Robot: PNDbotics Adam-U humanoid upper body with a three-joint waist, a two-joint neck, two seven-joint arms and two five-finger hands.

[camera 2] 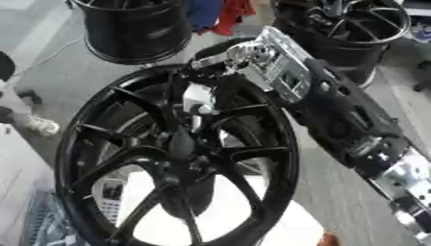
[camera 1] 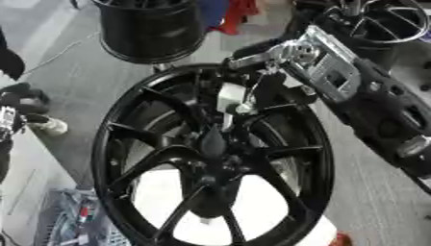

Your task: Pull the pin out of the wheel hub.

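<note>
A large black wheel hub (camera 1: 210, 158) with curved spokes lies flat, face up, and fills the middle of the view. The robot's right arm (camera 2: 336, 115), black with silver joints, reaches in from the right side and slants down toward the wheel's upper part. Its right hand (camera 1: 238, 101) sits in front of the upper spokes, fingers pointing down toward the centre of the wheel. The silver fingers appear curled together around something small just above the wheel's centre, but the pin itself cannot be made out, so it is unclear whether the hand grips it. The wheel's dark centre lies directly below the hand.

Beyond the hand, farther away on the grey floor (camera 1: 76, 62), stands another black wheel rim (camera 1: 151, 29), and a third rim (camera 2: 353, 24) sits behind the arm on the right side. A red cloth (camera 2: 232, 14) lies between those two rims. The left hand is partly visible at the far left edge.
</note>
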